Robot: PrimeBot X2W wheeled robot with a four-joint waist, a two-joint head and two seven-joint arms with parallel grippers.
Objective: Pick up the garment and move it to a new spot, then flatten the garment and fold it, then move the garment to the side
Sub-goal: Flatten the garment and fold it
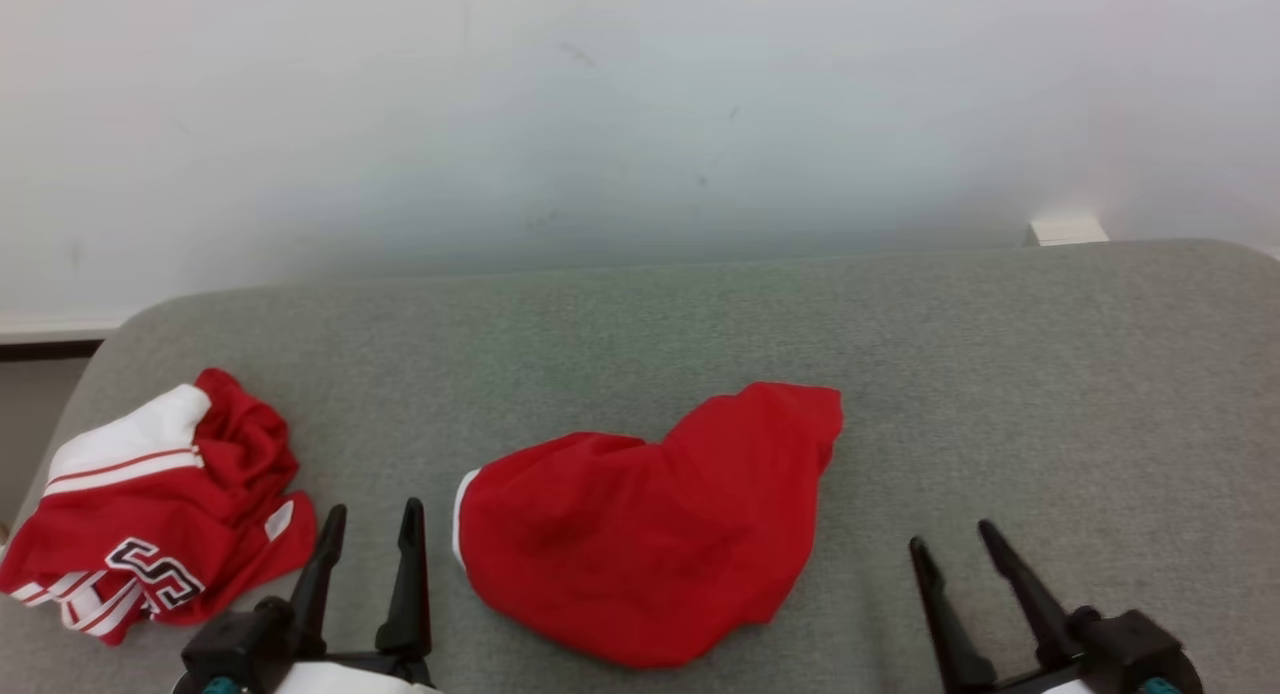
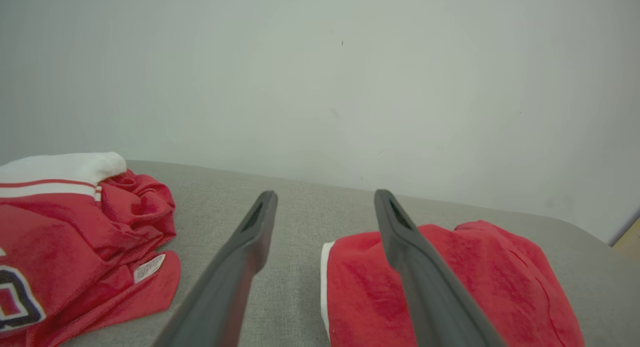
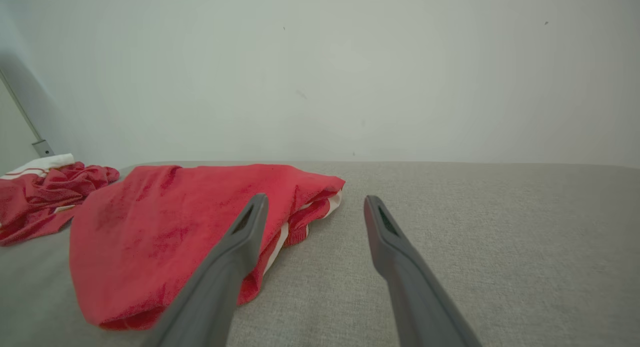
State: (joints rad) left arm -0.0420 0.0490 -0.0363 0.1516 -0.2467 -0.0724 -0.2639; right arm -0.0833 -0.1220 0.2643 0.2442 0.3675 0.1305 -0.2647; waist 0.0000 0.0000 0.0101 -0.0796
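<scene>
A plain red garment (image 1: 640, 524) with a white edge lies bunched in a loose heap in the middle of the grey fabric surface (image 1: 1000, 374). It also appears in the left wrist view (image 2: 500, 282) and the right wrist view (image 3: 165, 217). A second garment (image 1: 150, 504), red and white with black lettering, lies crumpled at the left (image 2: 60, 237) (image 3: 45, 197). My left gripper (image 1: 375, 509) (image 2: 325, 193) is open and hovers between the two garments, touching neither. To the right of the red heap, my right gripper (image 1: 950, 534) (image 3: 315, 197) is open over bare fabric.
A white wall (image 1: 600, 104) rises straight behind the surface. The surface's rounded left corner (image 1: 110, 344) drops off near the crumpled garment. A small white block (image 1: 1065, 231) sits at the back right. Bare grey fabric stretches behind and to the right of the heap.
</scene>
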